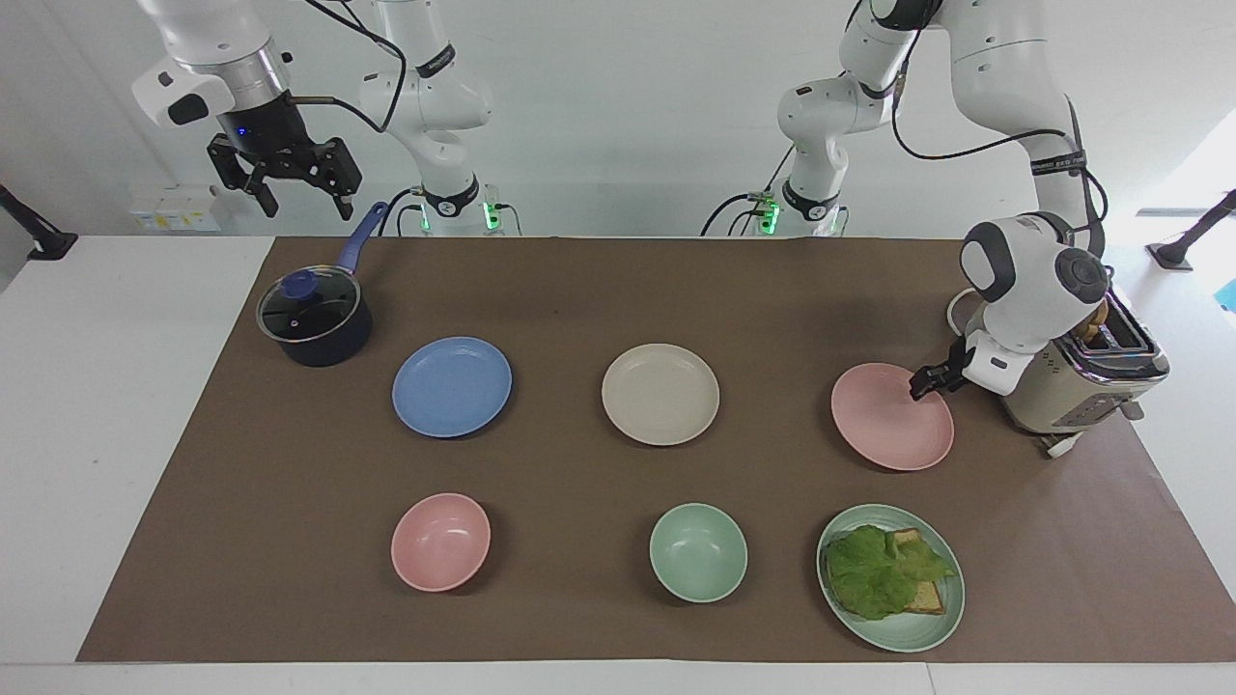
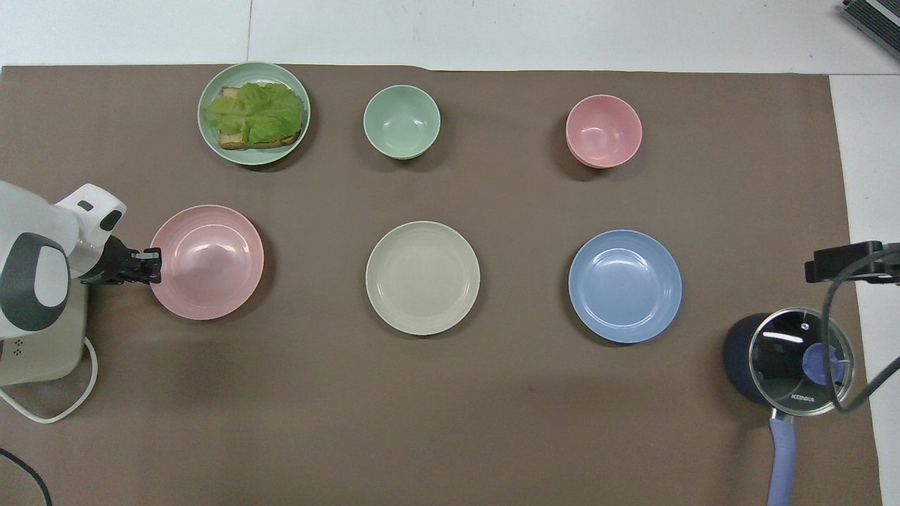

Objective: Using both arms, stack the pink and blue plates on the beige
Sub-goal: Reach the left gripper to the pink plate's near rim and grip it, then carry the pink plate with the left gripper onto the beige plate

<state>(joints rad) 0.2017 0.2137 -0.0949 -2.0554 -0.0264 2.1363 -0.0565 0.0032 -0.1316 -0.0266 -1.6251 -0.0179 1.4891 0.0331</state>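
The pink plate (image 1: 890,417), pale and matte, lies flat on the worktop (image 1: 579,290) toward the left arm's end, beside the beige plate (image 1: 660,394). The left pincer (image 1: 925,382) is clenched on its rim, so the grasp step is in hand; lifting it onto beige comes next. The right pincer (image 1: 294,181) waits released above the pot (image 1: 315,319); the blue plate (image 1: 451,386) lies untouched.

The glass lid (image 2: 800,362) of the dark saucepan (image 2: 742,358) reads "KONKA".

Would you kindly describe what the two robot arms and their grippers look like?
Both arms are white, rounded jointed segments with grey joint caps and black cables. The right gripper and left gripper are black and two-fingered; green lights glow at both bases.
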